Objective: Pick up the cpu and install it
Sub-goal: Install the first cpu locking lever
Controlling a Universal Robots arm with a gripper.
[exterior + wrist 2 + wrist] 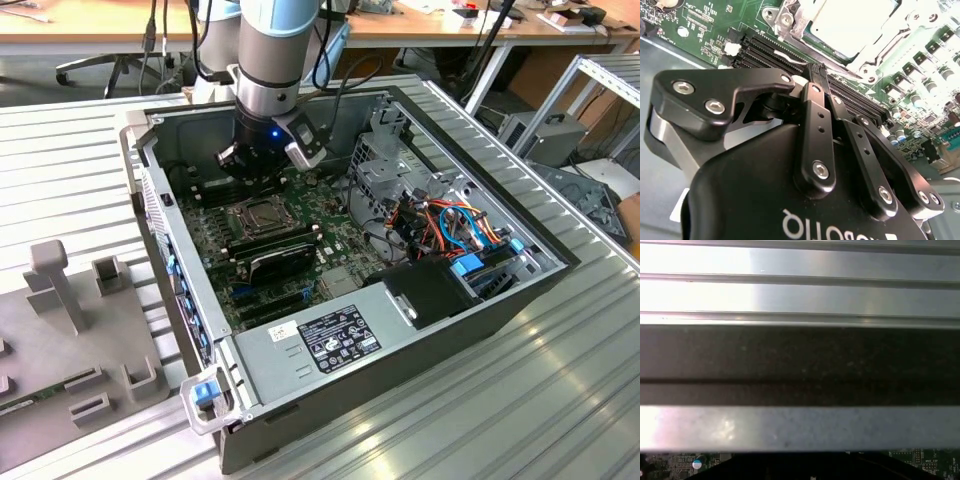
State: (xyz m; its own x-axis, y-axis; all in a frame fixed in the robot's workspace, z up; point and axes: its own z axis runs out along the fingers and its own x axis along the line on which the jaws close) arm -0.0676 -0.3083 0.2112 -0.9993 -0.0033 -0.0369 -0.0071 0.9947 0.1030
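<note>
Jaws: your gripper (258,178) hangs low inside the computer case (400,385), close over the motherboard (345,245). In the second wrist view the jaws look drawn together, the fingertips (816,75) meeting in one black tip with nothing visible between them.

Cpu, place: the cpu (850,20) appears as a pale square lying inside the socket frame (790,22), just beyond the jaws and apart from them. The tip sits over the memory slots (765,50) that run beside the socket.

Cpu, pointing: it lies flat, broad face up. Being square, it has no real long axis. Its edges run in line with the frame, and the near edge runs parallel to the memory slots.

Seating: you cannot tell from here whether the chip is fully down in its bed, nor whether the frame is latched over it.

Risk, chip: if it sits a little skewed, any press on it or on the frame could, I judge, bend contacts beneath it.

Risk, tip: the joined jaws are very near the slots and the frame's edge. A small drift sideways or downward would likely strike one of them.

Risk, sight: the gripper's own body hides the tip's underside, so contact may come before you see it.
</note>
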